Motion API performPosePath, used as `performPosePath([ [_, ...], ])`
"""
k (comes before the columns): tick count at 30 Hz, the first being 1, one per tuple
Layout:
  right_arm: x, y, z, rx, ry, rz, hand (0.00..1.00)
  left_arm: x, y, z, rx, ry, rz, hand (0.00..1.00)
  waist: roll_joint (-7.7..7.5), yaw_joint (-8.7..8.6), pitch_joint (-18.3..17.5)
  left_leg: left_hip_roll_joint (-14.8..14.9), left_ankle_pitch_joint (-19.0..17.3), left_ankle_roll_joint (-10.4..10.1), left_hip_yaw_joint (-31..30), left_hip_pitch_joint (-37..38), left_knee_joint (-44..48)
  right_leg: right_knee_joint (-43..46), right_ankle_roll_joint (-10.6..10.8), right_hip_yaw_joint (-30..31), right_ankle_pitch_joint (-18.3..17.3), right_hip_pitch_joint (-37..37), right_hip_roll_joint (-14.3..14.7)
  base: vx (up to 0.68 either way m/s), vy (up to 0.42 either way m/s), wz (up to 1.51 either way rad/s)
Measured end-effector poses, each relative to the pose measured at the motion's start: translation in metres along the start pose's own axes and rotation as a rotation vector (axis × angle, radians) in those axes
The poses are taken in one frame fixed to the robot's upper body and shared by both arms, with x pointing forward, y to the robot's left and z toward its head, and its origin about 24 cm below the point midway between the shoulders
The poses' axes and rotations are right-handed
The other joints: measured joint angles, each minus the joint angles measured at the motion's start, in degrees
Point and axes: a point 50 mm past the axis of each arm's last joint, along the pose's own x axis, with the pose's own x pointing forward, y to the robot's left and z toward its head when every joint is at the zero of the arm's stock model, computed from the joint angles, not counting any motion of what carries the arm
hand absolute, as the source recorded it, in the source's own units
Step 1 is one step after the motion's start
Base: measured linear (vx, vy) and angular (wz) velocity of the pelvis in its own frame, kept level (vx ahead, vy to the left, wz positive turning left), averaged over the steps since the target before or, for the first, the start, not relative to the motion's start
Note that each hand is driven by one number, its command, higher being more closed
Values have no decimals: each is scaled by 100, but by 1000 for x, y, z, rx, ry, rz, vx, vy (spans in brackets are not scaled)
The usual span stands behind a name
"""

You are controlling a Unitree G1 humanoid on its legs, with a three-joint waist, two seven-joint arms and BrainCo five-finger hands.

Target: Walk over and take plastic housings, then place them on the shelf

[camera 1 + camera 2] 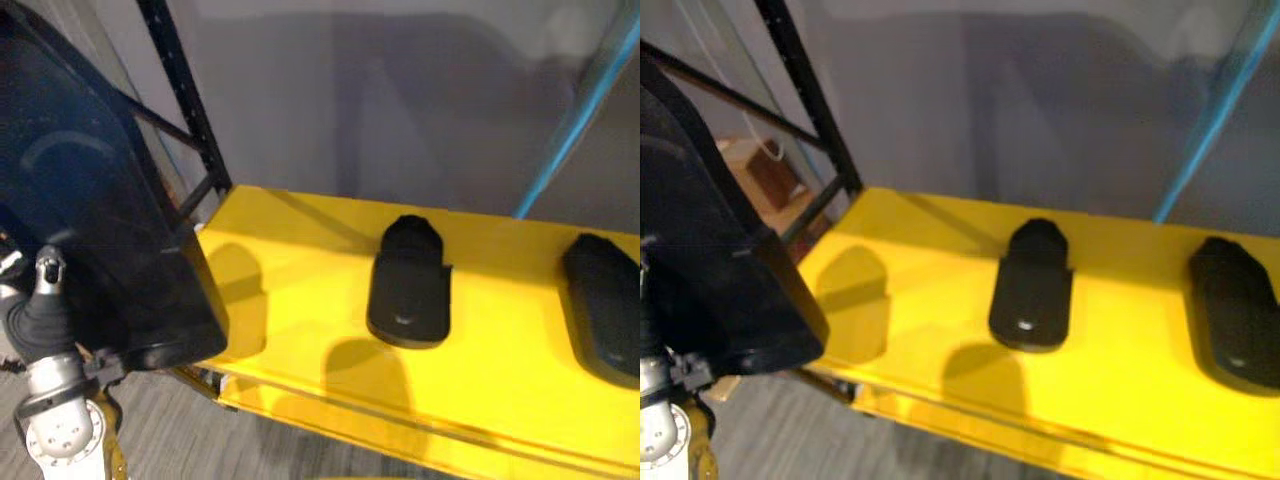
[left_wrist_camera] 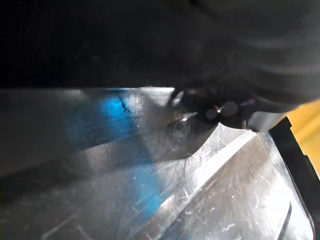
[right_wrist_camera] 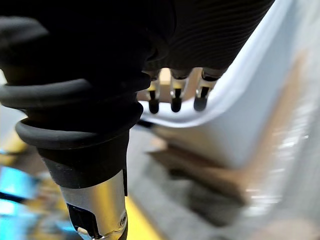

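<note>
Up at the left, large glossy dark plastic housing (image 1: 100, 200) against the left hand (image 1: 38, 322), overlapping the near left corner of the yellow shelf (image 1: 300, 250); fingers hidden behind it, so cannot tell how they grip. Lying flat on that shelf, apart from each other: one black plastic housing (image 1: 408, 285) mid-shelf, a second black housing (image 1: 605, 305) at the right edge. Right hand (image 3: 173, 97) hanging free, fingers loosely straight, touching nothing.

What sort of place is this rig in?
Probably a factory or warehouse storage bay: a yellow shelf on a black steel rack, two black plastic housings lying on it.
</note>
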Motion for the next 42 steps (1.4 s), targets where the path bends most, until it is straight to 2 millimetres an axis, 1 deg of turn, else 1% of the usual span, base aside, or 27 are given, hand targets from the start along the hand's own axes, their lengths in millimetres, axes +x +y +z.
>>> performPosePath([
  [1,1,0,-7,-20,43,13,0,3,-3,-1,-1,-3,-20,100,-37,31,-5,-30,3,0,-12,-6,24,-90,46,-32,29,65,-4,59,14,14],
  [2,2,0,-9,-23,67,19,0,5,-4,-2,0,-2,-29,100,-48,47,3,-50,3,0,-22,-12,44,-144,61,-49,44,106,-1,48,26,15],
  [3,3,2,-11,-27,98,30,0,8,-6,-4,-2,5,-35,100,-98,50,9,-92,3,0,-56,-22,96,-237,74,-109,82,184,-15,40,20,16],
  [5,6,4,-10,-21,118,44,0,12,-7,-6,-1,11,-40,100,-100,51,20,-128,3,0,-143,-23,98,-290,84,-151,91,243,-33,40,16,16],
  [7,8,5,-5,-17,125,59,0,15,-8,-5,0,5,-44,100,-98,102,46,-143,3,0,-151,-27,98,-304,84,-171,92,256,-46,32,8,6],
  [8,10,5,-1,-15,123,62,0,15,-9,-5,-5,5,-47,100,-104,138,56,-153,3,0,-164,-47,99,-329,88,-196,94,259,-52,24,1,7],
  [11,14,4,8,-11,114,71,0,15,-15,-7,-19,19,-67,100,-129,150,83,-169,3,0,-263,-97,113,-348,88,-292,94,276,-56,27,0,17],
  [13,15,6,12,-10,106,83,0,15,-15,-8,-18,30,-72,100,-135,175,132,-173,3,0,-310,-89,130,-351,88,-300,94,322,-59,15,-1,10],
  [14,15,8,14,-10,103,93,0,16,-16,-9,-16,37,-75,100,-162,174,160,-175,2,0,-309,-83,132,-352,88,-296,94,323,-61,9,5,6],
  [20,12,19,15,-43,96,143,0,20,-16,-6,9,26,-120,100,-234,225,222,-196,2,1,-302,-101,190,-353,88,-275,94,323,-85,-1,0,-1],
  [22,11,20,15,-55,91,152,0,20,-18,-7,5,25,-124,100,-234,245,223,-197,1,1,-302,-103,190,-354,88,-271,95,319,-86,-1,0,-2],
  [25,11,23,17,-80,73,178,0,23,-25,-8,-16,23,-147,100,-236,270,223,-197,1,1,-301,-102,190,-354,89,-268,95,318,-84,0,0,0],
  [29,12,21,16,-127,54,190,0,22,-29,-10,-24,47,-165,100,-237,259,222,-196,1,1,-294,-101,191,-354,89,-259,96,313,-84,0,0,0],
  [32,13,19,14,-126,46,189,0,21,-36,-16,-34,92,-184,100,-240,261,223,-195,0,0,-251,-114,186,-353,103,-197,110,259,-84,-12,3,-8],
  [34,13,20,17,-104,33,189,0,20,-36,-20,-30,115,-178,100,-237,274,225,-190,0,0,-130,-113,191,-357,104,-93,139,214,-85,-15,9,-23],
  [37,12,21,16,-115,30,190,0,22,-36,-26,-28,136,-172,100,-252,249,221,-190,0,0,-92,-112,189,-357,100,-31,162,178,-82,-16,9,-16],
  [39,12,21,14,-129,30,190,0,22,-34,-32,-12,158,-171,100,-262,263,218,-186,0,0,25,-109,190,-356,96,90,189,125,-83,-14,12,-25],
  [42,11,22,10,-140,35,192,0,25,-23,-43,37,190,-162,100,-282,252,205,-174,0,0,217,-78,190,-356,78,276,228,45,-69,-17,12,-30],
])
